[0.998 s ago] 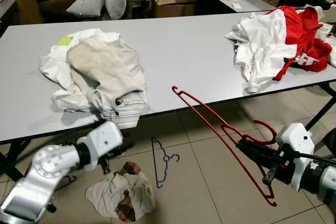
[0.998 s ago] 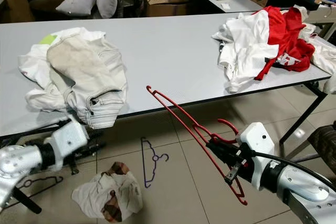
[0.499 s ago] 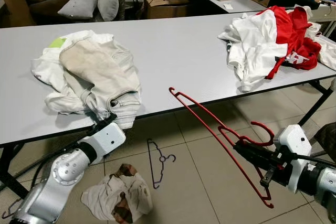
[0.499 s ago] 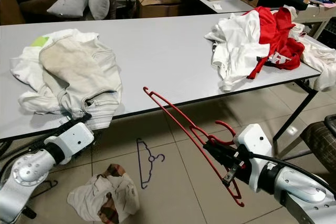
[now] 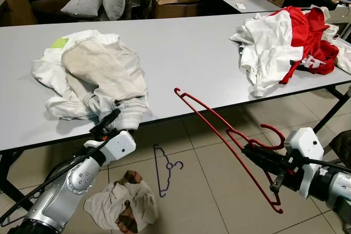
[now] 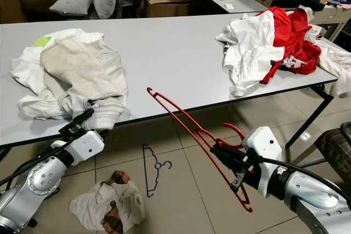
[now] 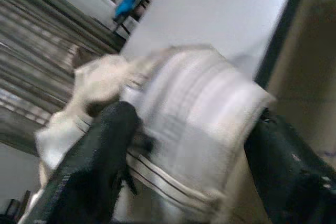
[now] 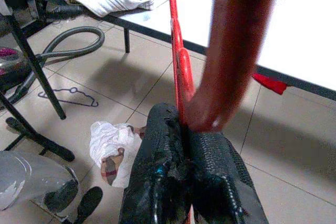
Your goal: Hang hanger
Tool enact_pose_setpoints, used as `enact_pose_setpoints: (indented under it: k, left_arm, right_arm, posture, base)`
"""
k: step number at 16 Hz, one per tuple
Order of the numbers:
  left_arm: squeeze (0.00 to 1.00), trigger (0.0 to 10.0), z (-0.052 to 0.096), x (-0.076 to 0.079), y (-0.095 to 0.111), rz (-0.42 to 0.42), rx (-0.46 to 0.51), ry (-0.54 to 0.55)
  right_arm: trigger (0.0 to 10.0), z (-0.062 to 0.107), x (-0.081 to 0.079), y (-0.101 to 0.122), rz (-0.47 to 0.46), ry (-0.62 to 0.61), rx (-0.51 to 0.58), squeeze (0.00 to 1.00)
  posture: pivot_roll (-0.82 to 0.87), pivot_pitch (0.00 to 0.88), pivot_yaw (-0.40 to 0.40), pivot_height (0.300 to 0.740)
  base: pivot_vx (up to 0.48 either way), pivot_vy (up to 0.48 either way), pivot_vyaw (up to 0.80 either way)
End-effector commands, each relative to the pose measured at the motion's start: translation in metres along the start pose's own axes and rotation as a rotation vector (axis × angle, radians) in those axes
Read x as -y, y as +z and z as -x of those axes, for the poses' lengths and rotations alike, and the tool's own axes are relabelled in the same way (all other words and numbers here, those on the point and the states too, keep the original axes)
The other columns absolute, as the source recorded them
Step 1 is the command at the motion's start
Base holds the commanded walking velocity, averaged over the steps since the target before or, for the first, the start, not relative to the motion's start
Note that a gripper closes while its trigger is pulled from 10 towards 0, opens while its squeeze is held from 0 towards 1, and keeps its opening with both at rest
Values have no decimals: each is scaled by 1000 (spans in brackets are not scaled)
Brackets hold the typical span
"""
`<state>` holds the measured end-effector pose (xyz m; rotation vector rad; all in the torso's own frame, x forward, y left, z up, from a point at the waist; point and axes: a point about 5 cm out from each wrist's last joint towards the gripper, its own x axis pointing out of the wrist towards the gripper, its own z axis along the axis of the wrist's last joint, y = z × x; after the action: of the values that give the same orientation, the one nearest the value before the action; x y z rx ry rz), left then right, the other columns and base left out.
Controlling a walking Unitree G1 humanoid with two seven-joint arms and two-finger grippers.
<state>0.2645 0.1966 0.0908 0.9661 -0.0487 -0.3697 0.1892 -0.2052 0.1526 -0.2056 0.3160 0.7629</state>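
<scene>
At the left, we find the left claw (image 5: 106,125) raised to the surface (image 5: 186,53) edge, its fingers spread to either side of the hanging hem of the trousers (image 5: 107,75), which lie heaped on white clothes at the left end of the surface. In the left wrist view the striped hem sits between the two black fingers (image 7: 94,166), which are not closed on it; that view is blurred. Below, on the floor, we note a crumpled cloth (image 5: 123,206) and, just beside it, a purple hanger (image 5: 164,169) lying flat. At the right, the right claw (image 5: 253,157) is clamped on the red hanger (image 5: 219,135) near its hook, holding it in the air in front of the surface edge, tilted, with one end up toward the surface and the other down toward the floor. On the right end of the surface lies a pile of white and red clothes (image 5: 290,39).
</scene>
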Motion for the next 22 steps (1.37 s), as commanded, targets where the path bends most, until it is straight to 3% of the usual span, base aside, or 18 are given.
enact_pose_setpoints:
  k: [1, 4, 15, 19, 20, 22]
  left_arm:
    - [0, 235, -1, -6, 3, 14, 32, 37]
    - [0, 0, 1, -1, 0, 67, 60, 17]
    - [0, 0, -4, -19, -3, 130, 92, 35]
    - [0, 0, -24, -53, 17, 278, 127, 85]
    - [0, 0, -44, -79, 35, 316, 164, 86]
    - [0, 0, -61, -103, 52, 358, 201, 81]
  right_arm:
    - [10000, -2, -2, 4, 16, 14, 20, 0]
    - [10000, -3, -3, 4, 16, 23, 21, 0]
    - [10000, -3, -3, 3, 22, 34, 19, 0]
    - [10000, -3, -8, 6, 25, 92, 34, 0]
    - [10000, -5, -12, 8, 22, 116, 48, 0]
    - [10000, -9, -15, 8, 18, 121, 55, 0]
  posture:
    - [-104, 0, -53, 740]
    - [-100, 0, -53, 740]
    - [-98, 0, -54, 740]
    - [-91, 0, -58, 740]
    - [-88, 0, -54, 740]
    - [-88, 0, -49, 740]
  base:
    - [0, 0, 0]
    - [0, 0, 0]
    - [0, 0, 0]
    - [0, 0, 0]
    - [0, 0, 0]
    - [0, 0, 0]
